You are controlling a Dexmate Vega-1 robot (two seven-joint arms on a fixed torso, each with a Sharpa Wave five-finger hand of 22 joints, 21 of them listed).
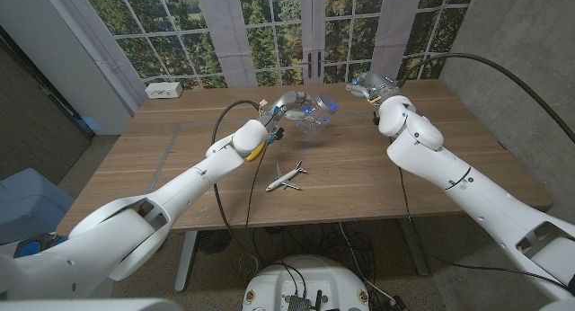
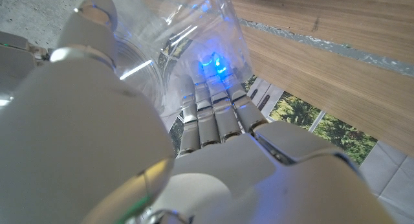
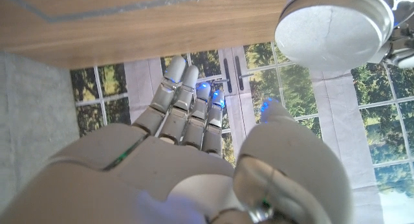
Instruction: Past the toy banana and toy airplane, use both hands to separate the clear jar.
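You are holding the clear jar [image 1: 312, 119] in your left hand [image 1: 286, 105], fingers wrapped around its body, lifted off the wooden table [image 1: 180, 163] beyond the toy airplane [image 1: 286, 176] and the toy banana [image 1: 257, 149], which is peeking out just beside your left forearm on the near side of the jar. Your right hand [image 1: 375, 86] is hanging well to the right of the jar, and the right wrist view is showing a round metal lid [image 3: 333, 26] beyond the thumb while the other fingers [image 3: 187, 101] are reaching out straight. Judging from this, the separating step is looking not yet started, with the lid still on the jar; the next move is probably calling for gripping the lid with your right hand. Open room is lying on the table to the right of the jar and beneath your right hand, while the far edge of the table is running close behind the jar, so you are better placing it toward the airplane side than farther back
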